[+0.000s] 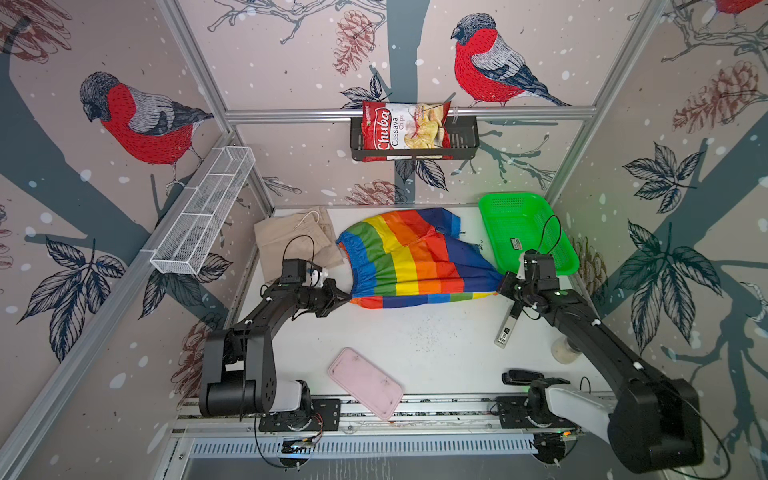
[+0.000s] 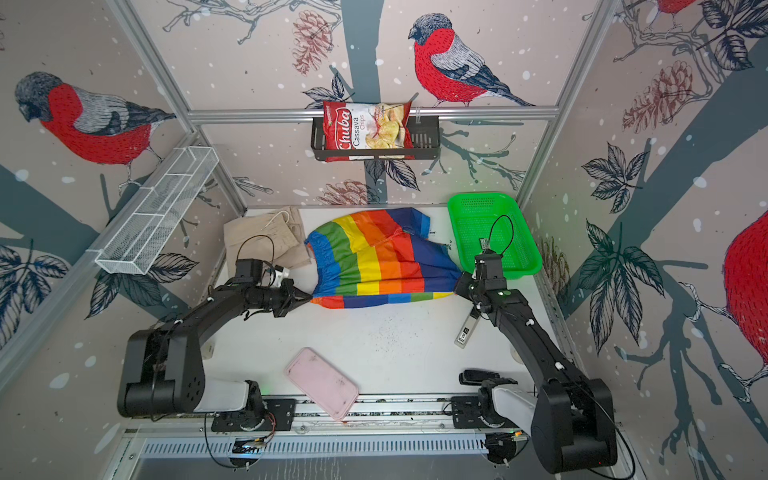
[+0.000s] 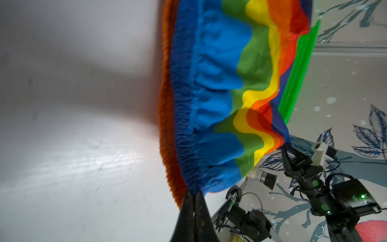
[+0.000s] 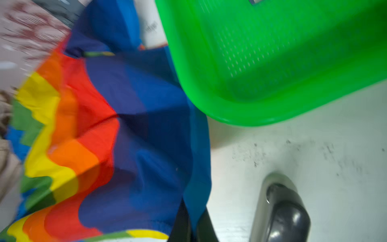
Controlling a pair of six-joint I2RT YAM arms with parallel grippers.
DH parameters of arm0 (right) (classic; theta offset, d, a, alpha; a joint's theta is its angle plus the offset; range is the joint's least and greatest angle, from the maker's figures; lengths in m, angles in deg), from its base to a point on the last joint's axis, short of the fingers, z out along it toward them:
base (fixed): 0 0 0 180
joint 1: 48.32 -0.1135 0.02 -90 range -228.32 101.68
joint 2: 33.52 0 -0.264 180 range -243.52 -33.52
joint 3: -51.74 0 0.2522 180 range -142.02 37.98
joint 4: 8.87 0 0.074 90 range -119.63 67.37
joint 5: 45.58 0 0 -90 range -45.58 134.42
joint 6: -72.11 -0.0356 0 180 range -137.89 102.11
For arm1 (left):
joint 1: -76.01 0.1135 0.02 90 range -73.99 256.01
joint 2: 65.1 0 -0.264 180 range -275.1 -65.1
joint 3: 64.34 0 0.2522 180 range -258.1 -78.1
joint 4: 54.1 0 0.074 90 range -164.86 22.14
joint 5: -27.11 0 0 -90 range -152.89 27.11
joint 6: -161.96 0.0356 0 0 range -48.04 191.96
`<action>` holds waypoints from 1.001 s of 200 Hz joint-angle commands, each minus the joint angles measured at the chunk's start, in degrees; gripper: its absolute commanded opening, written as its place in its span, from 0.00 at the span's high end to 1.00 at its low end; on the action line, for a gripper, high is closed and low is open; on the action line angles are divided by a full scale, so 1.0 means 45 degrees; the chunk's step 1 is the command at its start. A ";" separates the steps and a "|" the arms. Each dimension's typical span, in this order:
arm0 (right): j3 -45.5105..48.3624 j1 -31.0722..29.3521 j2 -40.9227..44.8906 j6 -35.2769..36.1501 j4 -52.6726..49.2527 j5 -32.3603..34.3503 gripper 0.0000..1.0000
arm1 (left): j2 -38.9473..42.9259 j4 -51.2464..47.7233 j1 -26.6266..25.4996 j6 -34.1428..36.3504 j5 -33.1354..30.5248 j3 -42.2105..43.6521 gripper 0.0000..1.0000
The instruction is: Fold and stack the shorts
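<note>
Bullfinch-and-pinecone wallpaper (image 1: 291, 62) around a speckled white tabletop (image 1: 415, 332)

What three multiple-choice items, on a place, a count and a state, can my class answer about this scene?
1. On the table, the green mesh basket sits: A far right B near left C middle.
2. Pairs of shorts in view: A one B two C three.
3. The left claw and right claw are: A open B shut on the striped shorts C shut on the basket.
Answers: A, it lies by the back wall, right; B, beige shorts beside striped; B, each pinches striped cloth.
</note>
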 commanded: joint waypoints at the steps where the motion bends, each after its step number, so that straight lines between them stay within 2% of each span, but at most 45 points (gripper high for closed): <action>1: 0.0161 0.0016 -0.0315 -0.0020 -0.0821 0.0970 0.86 | 0.0245 -0.1077 -0.0016 0.0781 -0.0987 0.0802 1.00; 18: 0.0354 0.0007 -0.0372 -0.0134 -0.0839 0.0774 0.76 | 0.0280 -0.1063 -0.0399 0.0554 -0.0875 0.1003 0.99; 25: 0.0365 0.0014 -0.0336 -0.0140 -0.0907 0.0741 0.68 | 0.0243 -0.1262 -0.0550 0.0551 -0.1124 0.0944 0.88; 44: -0.0141 0.0035 -0.0098 0.0105 -0.1442 0.0881 0.44 | 0.0258 -0.1773 -0.0749 0.0625 -0.1393 0.0780 0.46; 53: -0.0696 0.0036 0.0048 0.0290 -0.2015 0.1224 0.37 | 0.0344 -0.2159 -0.0747 0.0709 -0.1479 0.0602 0.37; 65: -0.1522 0.0021 0.0309 0.0514 -0.2476 0.1625 0.33 | 0.0601 -0.2653 -0.0751 0.0818 -0.1640 0.0238 0.32; 91: -0.2573 -0.0141 0.0758 0.0579 -0.2183 0.1603 0.29 | 0.1261 -0.3509 -0.0740 0.0908 -0.2475 -0.0848 0.26; 114: -0.2812 -0.1296 0.0306 0.0480 -0.1276 0.1897 0.32 | 0.1082 -0.3431 -0.0761 0.0829 -0.3478 -0.1891 0.25; 147: -0.3024 -0.2919 -0.1638 0.0714 -0.0073 0.2424 0.37 | 0.0016 -0.2118 -0.1266 0.0295 -0.4159 -0.2925 0.29; 176: -0.2718 -0.3372 -0.3806 0.0662 0.0822 0.2538 0.36 | -0.1654 -0.1452 -0.1639 0.0085 -0.4496 -0.3678 0.30; 200: -0.2071 -0.3811 -0.4857 0.0342 0.1639 0.2392 0.36 | -0.2627 -0.0884 -0.1675 -0.0087 -0.4758 -0.4086 0.30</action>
